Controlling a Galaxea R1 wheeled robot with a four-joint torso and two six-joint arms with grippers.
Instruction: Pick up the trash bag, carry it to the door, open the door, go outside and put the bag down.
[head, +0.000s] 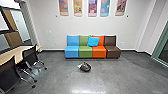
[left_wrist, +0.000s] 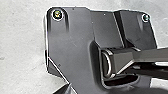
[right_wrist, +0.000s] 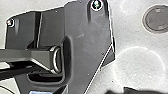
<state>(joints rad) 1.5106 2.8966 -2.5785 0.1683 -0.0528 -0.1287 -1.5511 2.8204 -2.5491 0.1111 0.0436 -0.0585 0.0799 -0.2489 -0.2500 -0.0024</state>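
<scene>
The grey floor (head: 57, 77) is carrying what is probably the trash bag (head: 86, 67), a dark, rounded bundle showing a pale patch on one side. Beyond it, a row of blue, green, orange and brown seats (head: 85, 52) is standing; black chairs (head: 30, 55) are resting on wheels beside the table (head: 17, 53).

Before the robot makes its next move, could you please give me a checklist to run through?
1. Trash bag in sight on the floor: ok.
2. Trash bag apart from the sofa: ok.
3. Chairs off to the left of the trash bag: ok.
4. Trash bag lifted: not ok, it lies on the floor.
5. Trash bag tied shut: cannot tell.
6. Green frame on the right belongs to the exit door: cannot tell.
</scene>
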